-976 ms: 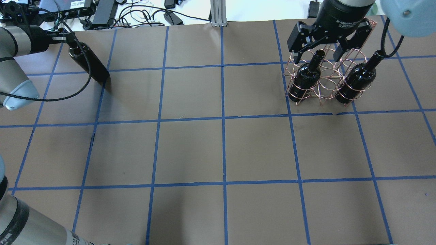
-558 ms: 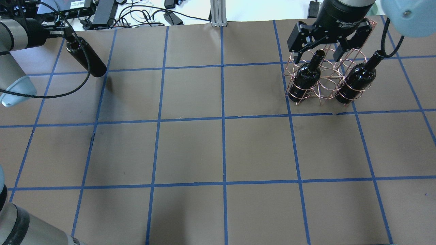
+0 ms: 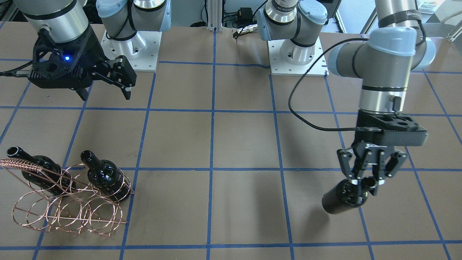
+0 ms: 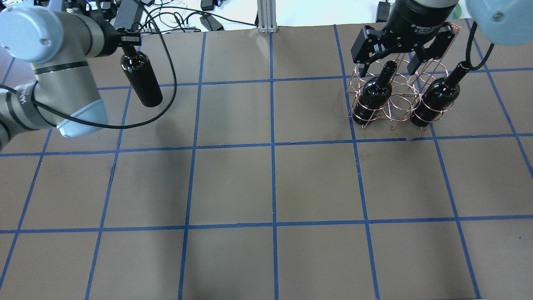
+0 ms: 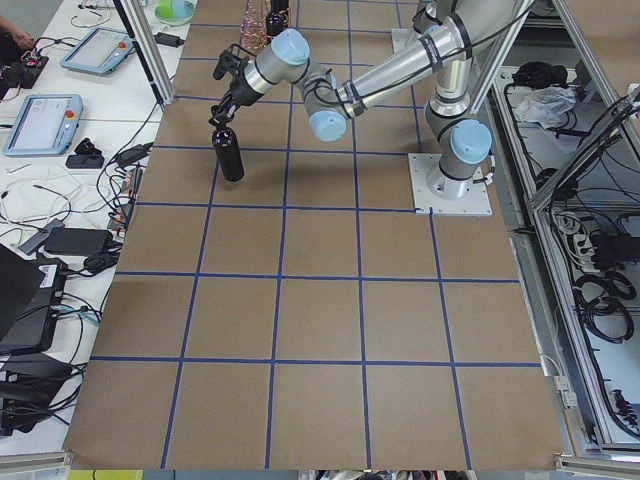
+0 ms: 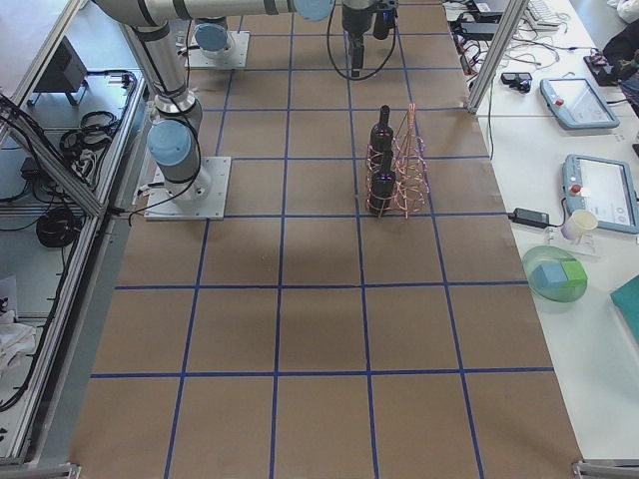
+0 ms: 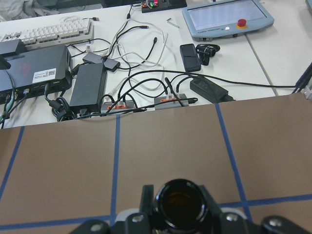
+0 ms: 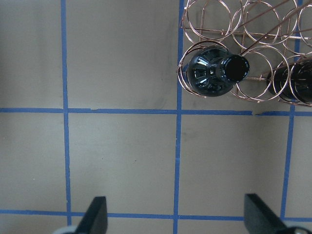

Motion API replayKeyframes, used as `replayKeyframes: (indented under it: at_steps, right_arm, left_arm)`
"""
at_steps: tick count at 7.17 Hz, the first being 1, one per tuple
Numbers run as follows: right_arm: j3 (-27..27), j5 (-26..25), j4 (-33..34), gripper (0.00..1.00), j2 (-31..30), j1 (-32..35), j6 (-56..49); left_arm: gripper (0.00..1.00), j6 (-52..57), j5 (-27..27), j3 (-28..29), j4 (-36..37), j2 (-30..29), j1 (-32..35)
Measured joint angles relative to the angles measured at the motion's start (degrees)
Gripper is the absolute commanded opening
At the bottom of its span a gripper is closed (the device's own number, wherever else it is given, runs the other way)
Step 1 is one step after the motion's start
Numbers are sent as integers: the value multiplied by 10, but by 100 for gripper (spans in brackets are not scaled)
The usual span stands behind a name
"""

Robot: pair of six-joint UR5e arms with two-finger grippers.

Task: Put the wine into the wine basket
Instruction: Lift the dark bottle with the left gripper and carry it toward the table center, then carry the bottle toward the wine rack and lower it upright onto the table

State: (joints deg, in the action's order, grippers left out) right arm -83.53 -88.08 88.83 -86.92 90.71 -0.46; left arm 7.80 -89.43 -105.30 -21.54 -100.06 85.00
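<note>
Wine (image 3: 339, 202) in the air, well apart from the wine basket (image 3: 68, 216)
Your left gripper (image 3: 365, 182) clamps the wine by its neck, which its fingers hide. Two other bottles (image 3: 106, 178) stand in the wine basket. Above the basket, the right gripper (image 3: 104, 93) hangs spread wide, holding nothing.

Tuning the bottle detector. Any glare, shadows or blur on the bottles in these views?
Front-facing: small glints on the racked bottle; the held wine casts a soft shadow on the table. Overhead: the desk strip beyond the table is blown out white, and the wine is near-featureless black. Right wrist: sharp, with a ring of glints on the racked bottle's shoulder. Left wrist: the wine's mouth looks slightly soft.
</note>
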Motion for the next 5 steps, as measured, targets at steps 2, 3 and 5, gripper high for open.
replayKeyframes:
  at_steps: [2,3,5]
  right_arm:
    - [0,-1,-1,100,0,0,-1]
    - [-1,-1,-1,100,1,-1,-1]
    - [-1,-2,-2,100,1,-1,-1]
  left_arm:
    - [20,-100,-92,24,-149,26,116]
    - [20,-147,-105,49,-250,29,151]
    - [15,-223,-98,83,-374,20,206]
